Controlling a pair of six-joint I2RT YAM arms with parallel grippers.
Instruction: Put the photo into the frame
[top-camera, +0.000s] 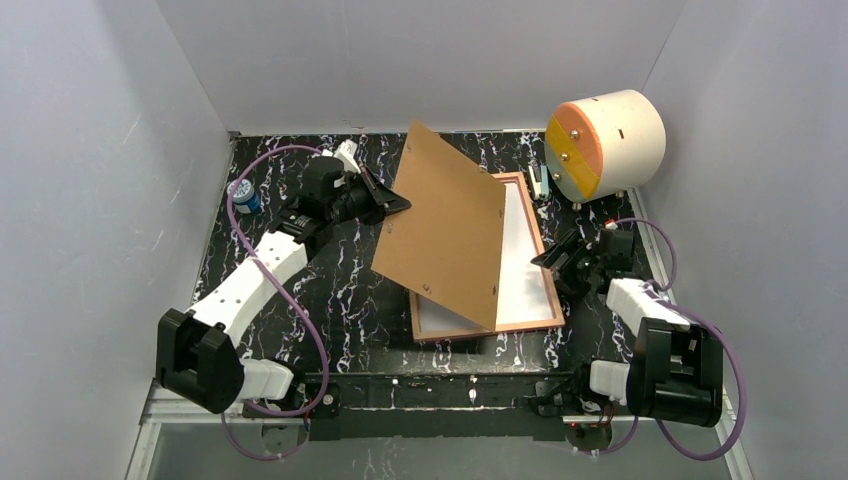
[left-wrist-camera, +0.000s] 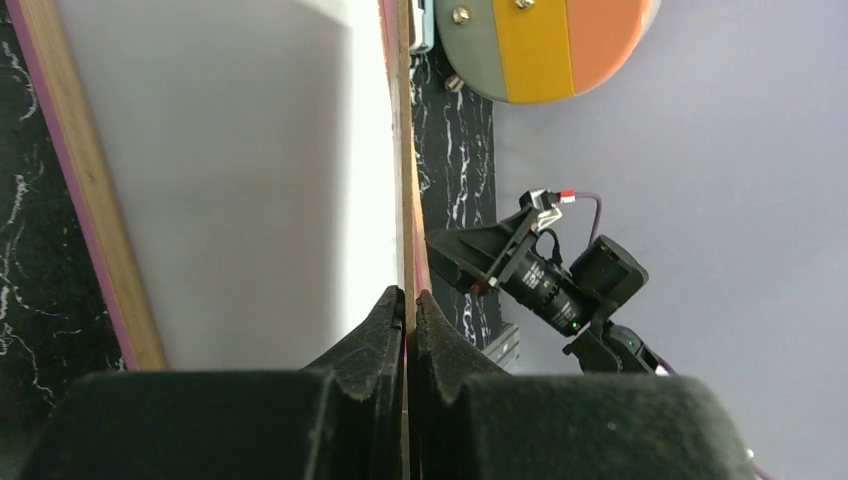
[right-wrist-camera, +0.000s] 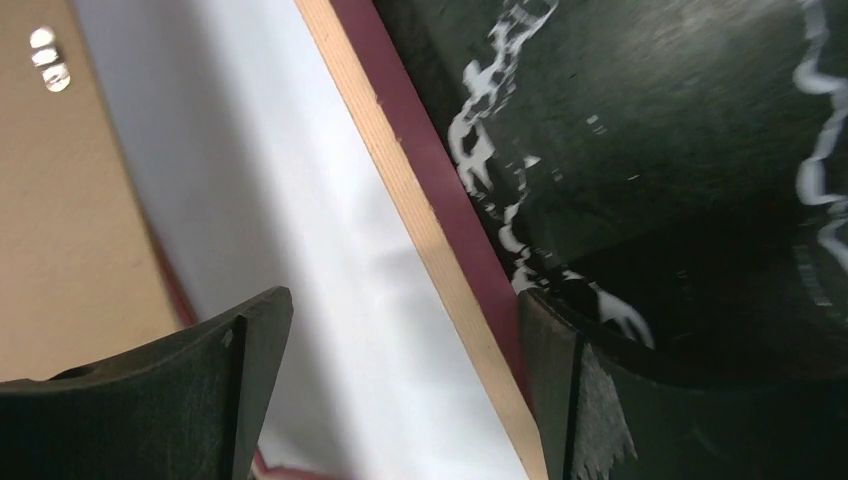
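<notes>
The frame lies back up on the dark marbled table, its light wood rails showing. Inside it lies the photo, plain white side up. My left gripper is shut on the left edge of a flat brown backing board, which is tilted over the frame's left half. In the left wrist view the fingers pinch the board edge-on. My right gripper is open at the frame's right rail. In the right wrist view the jaws straddle the rail and part of the photo.
A cream cylinder with an orange and yellow face stands at the back right, close to the frame's far corner. A small blue-capped object sits by the left wall. White walls enclose the table on three sides.
</notes>
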